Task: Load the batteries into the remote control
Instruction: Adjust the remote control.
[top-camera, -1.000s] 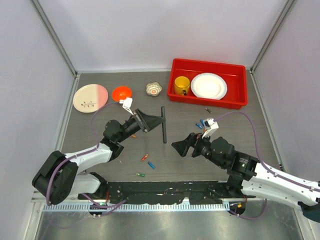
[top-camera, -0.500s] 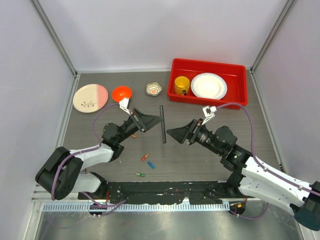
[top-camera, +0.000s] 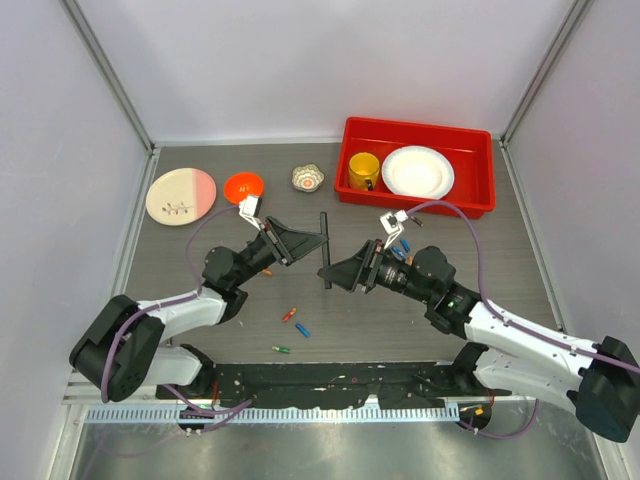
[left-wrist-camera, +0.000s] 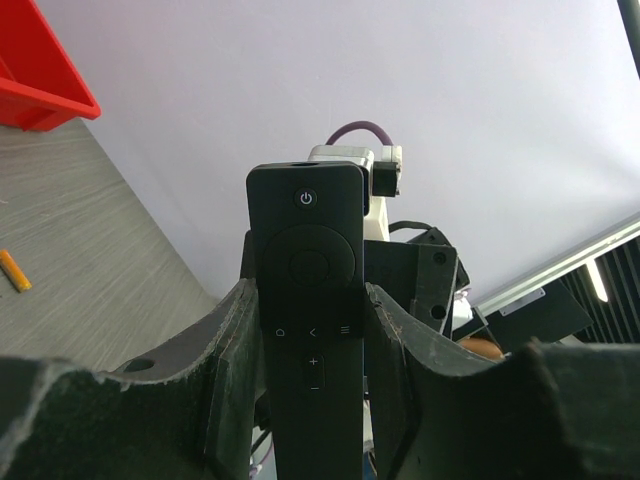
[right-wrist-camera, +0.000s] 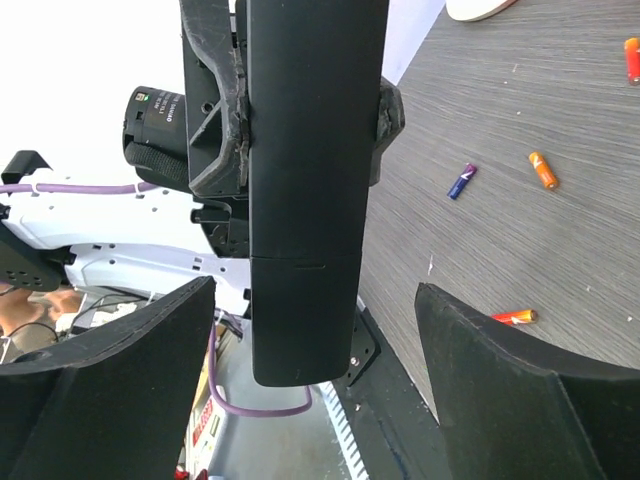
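Mid-table, lifted off the grey wood-grain table (top-camera: 350, 320): slim flat black plastic remote control (top-camera: 325, 250). Left gripper (left-wrist-camera: 312, 335): pinching remote control by its long sides. Right gripper (right-wrist-camera: 312, 290): spread wide, straddling its plain back, no contact seen. Small coloured cylindrical batteries (top-camera: 289, 314): loose, scattered on table. Status, est.: back cover (right-wrist-camera: 300, 320) looks shut; none loaded; cover removal, pickup, insertion all left.

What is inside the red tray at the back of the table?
A yellow mug and a white plate sit in the red tray. The tray floor under them is bare.
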